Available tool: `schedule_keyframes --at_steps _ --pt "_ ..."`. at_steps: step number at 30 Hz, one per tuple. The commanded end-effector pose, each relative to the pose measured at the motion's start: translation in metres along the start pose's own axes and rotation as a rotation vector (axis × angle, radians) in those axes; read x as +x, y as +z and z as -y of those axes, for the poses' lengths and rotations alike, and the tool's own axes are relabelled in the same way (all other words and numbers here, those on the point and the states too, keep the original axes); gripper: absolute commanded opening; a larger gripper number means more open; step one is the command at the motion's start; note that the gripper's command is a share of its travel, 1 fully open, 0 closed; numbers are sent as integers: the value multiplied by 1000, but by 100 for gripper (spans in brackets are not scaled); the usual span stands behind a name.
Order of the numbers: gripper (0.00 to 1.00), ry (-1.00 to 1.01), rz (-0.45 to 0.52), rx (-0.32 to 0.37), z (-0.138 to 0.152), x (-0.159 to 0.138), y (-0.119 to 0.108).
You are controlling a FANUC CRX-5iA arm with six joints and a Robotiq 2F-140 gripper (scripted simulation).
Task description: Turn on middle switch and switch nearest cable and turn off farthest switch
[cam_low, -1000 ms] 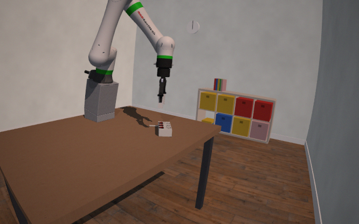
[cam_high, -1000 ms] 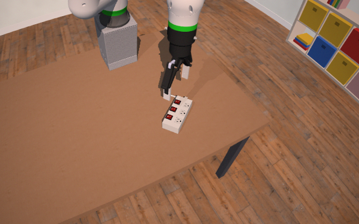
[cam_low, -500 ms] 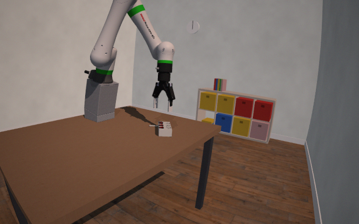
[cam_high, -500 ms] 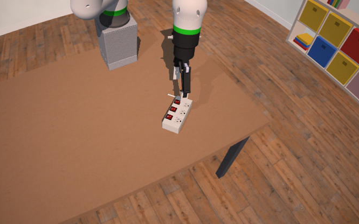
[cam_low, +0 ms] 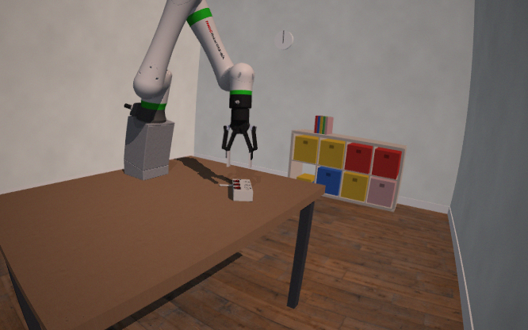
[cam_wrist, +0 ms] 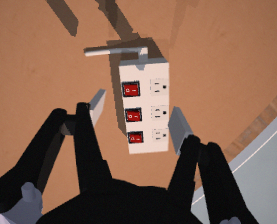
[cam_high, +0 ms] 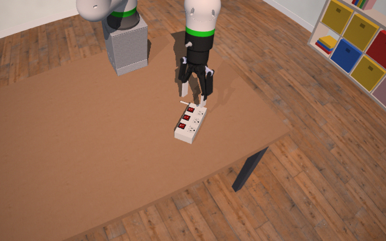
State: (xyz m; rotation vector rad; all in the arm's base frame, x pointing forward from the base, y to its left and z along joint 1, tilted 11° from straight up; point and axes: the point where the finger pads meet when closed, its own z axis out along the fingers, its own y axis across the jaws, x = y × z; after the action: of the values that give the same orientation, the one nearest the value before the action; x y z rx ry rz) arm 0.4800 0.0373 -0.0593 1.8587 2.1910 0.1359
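Observation:
The white power strip [cam_high: 190, 122] lies right way up on the brown table, near its right edge. Its three red rocker switches [cam_high: 186, 117] and the sockets face up. A short white cable stub [cam_high: 184, 102] sticks out of the end towards the robot base. I cannot tell which switches are on. My gripper [cam_high: 193, 98] hangs above the strip, pointing down, fingers partly apart with nothing between them. In the wrist view the strip [cam_wrist: 143, 106] shows between the fingertips, with the cable stub [cam_wrist: 116, 50] at the far end. The exterior view shows the gripper [cam_low: 239, 164] clear above the strip [cam_low: 242, 189].
The grey robot pedestal [cam_high: 126, 44] stands at the back of the table. The table's right edge runs close to the strip. A shelf with coloured boxes [cam_high: 365, 44] stands on the floor at the far right.

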Motion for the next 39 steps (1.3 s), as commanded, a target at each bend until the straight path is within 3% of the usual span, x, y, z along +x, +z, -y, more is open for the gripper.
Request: schedule_keyframes --at_steps 1,39 --pt "0 -264 -79 42 0 -1 0" --pt "0 -311 -93 50 0 0 3"
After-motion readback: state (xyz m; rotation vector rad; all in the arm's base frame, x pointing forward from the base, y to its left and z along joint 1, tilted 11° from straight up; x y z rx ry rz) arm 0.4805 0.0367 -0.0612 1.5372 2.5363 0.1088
